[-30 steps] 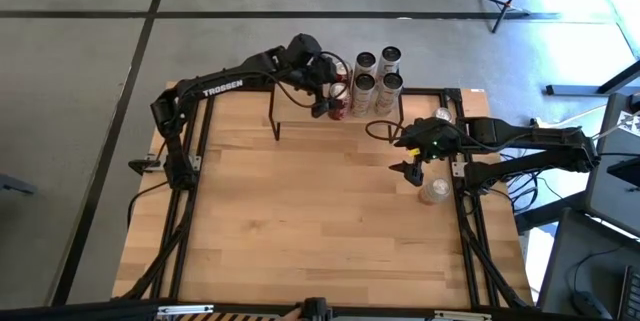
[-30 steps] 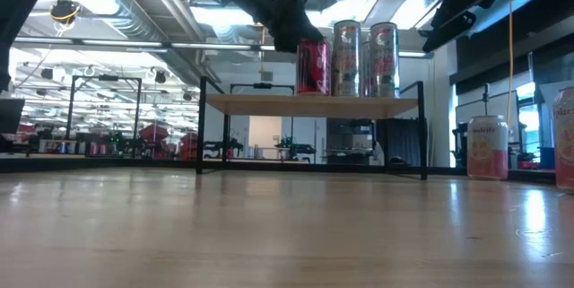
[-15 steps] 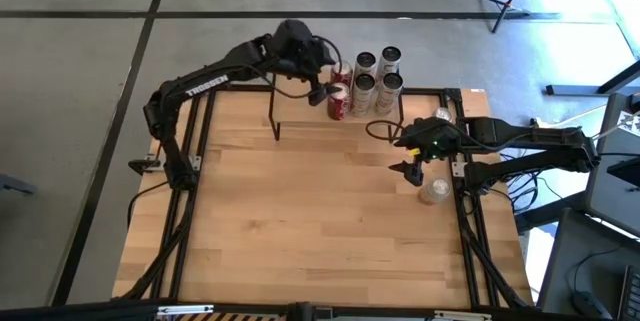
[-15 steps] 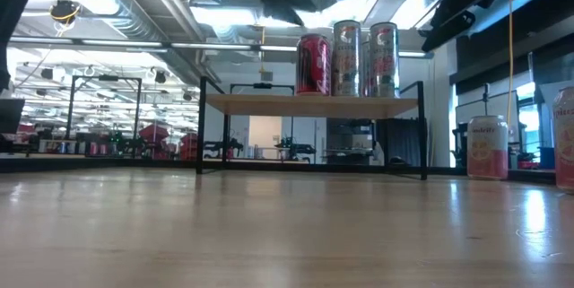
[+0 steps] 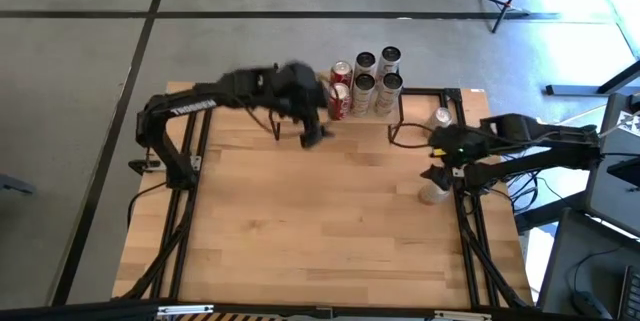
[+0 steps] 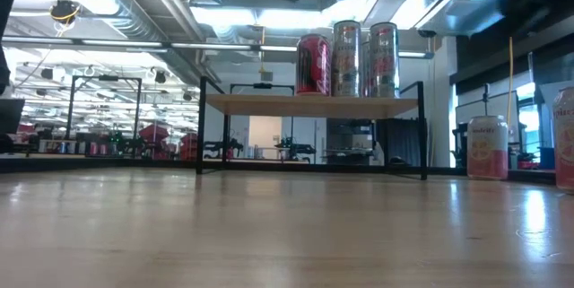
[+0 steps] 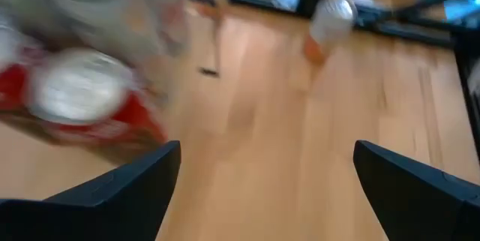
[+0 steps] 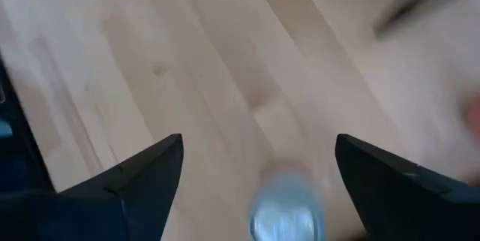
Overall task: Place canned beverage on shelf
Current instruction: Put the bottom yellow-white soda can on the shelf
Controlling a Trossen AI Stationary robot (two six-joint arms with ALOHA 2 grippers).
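Observation:
The shelf (image 6: 269,104) stands at the table's far middle. A red can (image 6: 313,64) rests upright by its base on the board, beside several silver cans (image 6: 347,57). From above, the red can (image 5: 337,103) shows next to the silver ones (image 5: 364,85). My left gripper (image 5: 315,133) is open and holds nothing. It hangs in front of the shelf, with the red can (image 7: 82,94) off to one side of its fingers. My right gripper (image 5: 438,169) is open above a pale can (image 5: 432,193) at the table's right edge. That can's top (image 8: 287,207) shows below and between its fingers.
A second loose can (image 5: 440,116) stands at the table's far right, by the shelf's right leg. In the low view two pink cans (image 6: 488,147) stand at the right. The wooden tabletop (image 5: 300,221) stretches bare toward the near edge.
My left gripper has come off the red can, risen, and swung back from the shelf toward the table's near edge. The red can stays upright on the shelf. My right gripper has turned and gone toward the table's right edge, over the pale can.

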